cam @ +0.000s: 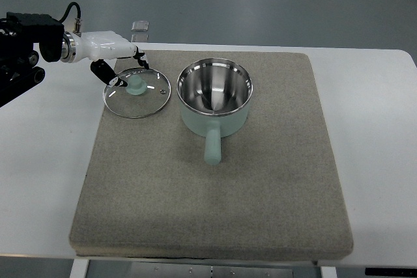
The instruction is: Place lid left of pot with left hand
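White table (45, 161) fills most of the view, with grey floor beyond its far edge, and a square grey felt mat (215, 187) covers the middle of it. On the far part of the mat stands a pale green pot (215, 99) with a shiny steel inside, uncovered, its short green handle pointing toward the near edge. Just left of the pot, close but not touching, a round glass lid (137, 92) with a metal rim lies flat on the mat, its pale green knob up; its left edge reaches the mat's left border. The left hand (120, 63), white with dark fingers, comes in from the picture's left edge on a black arm and sits over the lid's far left side. Its dark fingers (117, 81) are loosely parted and reach down beside the knob; whether they touch it cannot be told, but they are not clamped on it. A small clear object (140, 26) lies at the table's far edge.
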You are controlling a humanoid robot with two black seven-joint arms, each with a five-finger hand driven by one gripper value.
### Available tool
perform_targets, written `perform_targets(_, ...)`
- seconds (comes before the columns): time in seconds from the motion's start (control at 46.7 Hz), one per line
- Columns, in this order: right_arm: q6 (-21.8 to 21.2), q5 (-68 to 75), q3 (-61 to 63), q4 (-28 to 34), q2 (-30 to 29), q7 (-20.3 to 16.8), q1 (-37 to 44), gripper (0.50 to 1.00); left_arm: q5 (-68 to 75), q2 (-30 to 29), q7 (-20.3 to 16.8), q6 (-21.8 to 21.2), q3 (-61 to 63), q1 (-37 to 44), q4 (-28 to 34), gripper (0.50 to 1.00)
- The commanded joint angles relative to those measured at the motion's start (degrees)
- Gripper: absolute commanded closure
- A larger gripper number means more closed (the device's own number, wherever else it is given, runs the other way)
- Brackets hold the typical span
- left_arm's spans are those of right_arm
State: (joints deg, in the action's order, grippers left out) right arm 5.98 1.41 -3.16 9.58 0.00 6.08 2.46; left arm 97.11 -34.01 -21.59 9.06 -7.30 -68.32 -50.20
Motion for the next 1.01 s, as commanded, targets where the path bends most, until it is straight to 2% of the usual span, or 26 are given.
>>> perform_targets(0.0, 0.00, 0.00, 0.00, 0.00, 0.00, -0.01, 0.00, 0.579, -0.26, 0.00, 0.06, -0.28, -0.43, -0.05, -0.16, 0.506)
perform_targets(0.107, 0.00, 0.00, 0.00, 0.00, 0.00, -0.01, 0.00, 0.579, -4.72, -0.09, 0.06, -0.45, -0.96, 0.03, -0.07, 0.506)
perform_targets(0.343, 0.00, 0.00, 0.00, 0.00, 0.00, -0.01, 0.00, 0.579, -29.24, 0.00, -0.03, -2.82, -0.34, 0.30, 3.27, 0.506)
perform_targets(0.535, 0.00, 0.00, 0.00, 0.00, 0.00, 0.08, 0.00, 0.579, -42.17, -0.09, -0.03, -4.93, -0.34, 1.44, 3.71, 0.504)
perform_targets(0.771, 0.00, 0.00, 0.00, 0.00, 0.00, 0.08, 0.00, 0.579, -54.21, -0.09, -0.03, -4.93, -0.34, 3.46, 5.11, 0.504)
perform_targets(0.985, 0.00, 0.00, 0.00, 0.00, 0.00, -0.01, 0.00, 0.579, -70.99, -0.09, -0.03, -4.23, -0.87, 5.04, 4.59, 0.504)
